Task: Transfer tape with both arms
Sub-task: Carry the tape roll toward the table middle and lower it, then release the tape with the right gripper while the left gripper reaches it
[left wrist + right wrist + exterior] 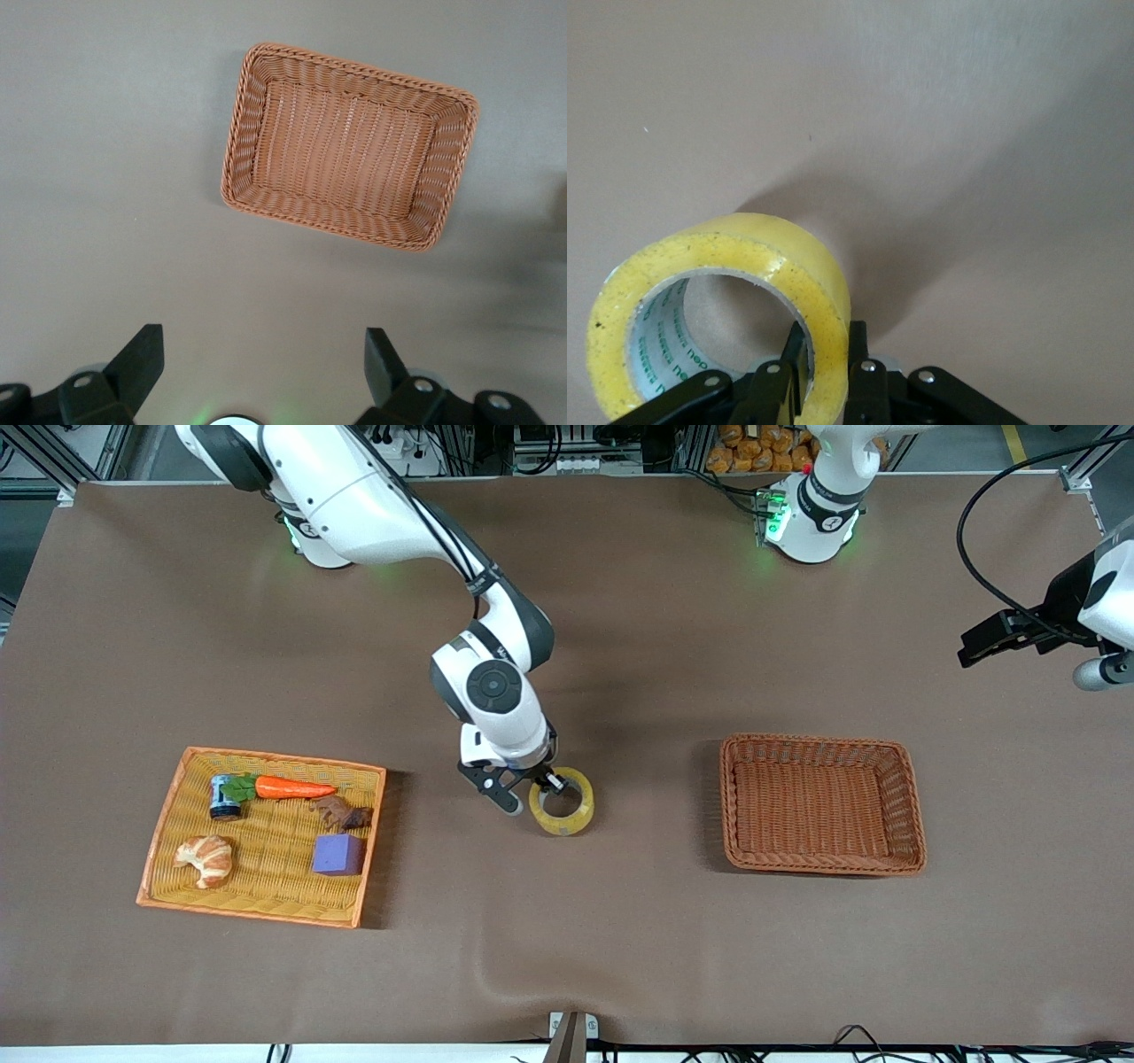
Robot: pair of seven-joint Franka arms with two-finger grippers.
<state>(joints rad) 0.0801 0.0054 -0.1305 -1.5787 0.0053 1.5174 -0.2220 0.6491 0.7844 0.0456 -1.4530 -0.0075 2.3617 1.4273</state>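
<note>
We judge the transfer to be at its midpoint. Our right gripper (542, 786) is clenched on the yellowish translucent ring of packing tape (562, 801), one finger inside the hole and one against the outer face, pinching the wall of the roll. The tape sits over the middle of the brown table (620, 646), between the orange woven tray (168, 828) toward the right arm's end and the empty brown wicker basket (735, 806) toward the left arm's end; whether it rests on the table or hangs just above it we cannot tell.

What is left, as we read it: the handover, then the drop into the wicker basket. Our left gripper (264, 363) waits with fingers spread and nothing between them, up over the table's edge at the left arm's end, its wrist camera looking down on the basket.

The roll lies nearly flat, its hole facing upward and tipped a little; a ring has no long axis to speak of. The tray holds a carrot (292, 787), a croissant (205, 859), a purple cube (337, 854) and a small dark can (223, 797).
</note>
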